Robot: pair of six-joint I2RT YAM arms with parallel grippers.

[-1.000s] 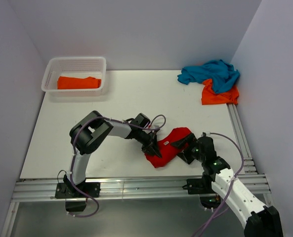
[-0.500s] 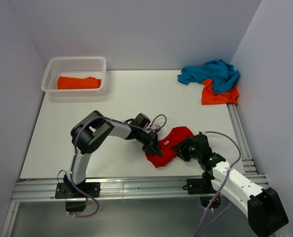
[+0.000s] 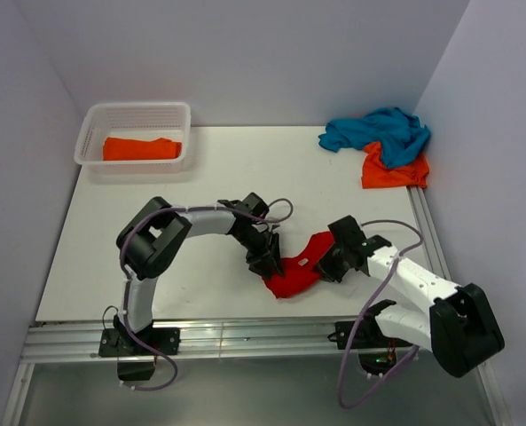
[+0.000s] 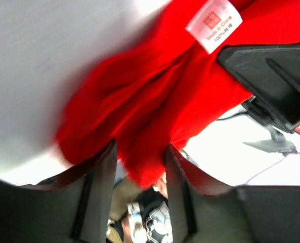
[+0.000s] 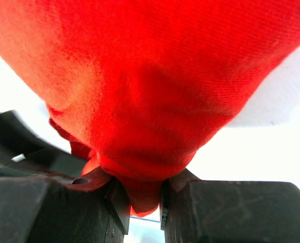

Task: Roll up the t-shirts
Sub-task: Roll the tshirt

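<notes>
Red t-shirt [image 3: 291,277], one of four: right pincer [image 5: 139,195] pinches it, left pincer [image 4: 139,150] half-open around a fold.

the top view looks down from above and behind the arms, facing the far wall. it is far enough off to take in the whole tabletop [image 3: 245,177], with the arm bases at the bottom edge. the left wrist view sits just behind the left pincer [image 4: 139,157], whose fingers rise from the bottom of the frame. the red t-shirt [image 4: 150,91] crosses the middle of it, partly blurred. the right wrist view is nearer still, with the right pincer [image 5: 142,200] at its bottom edge. all three views share that t-shirt, which lies lower centre in the top view.
</notes>
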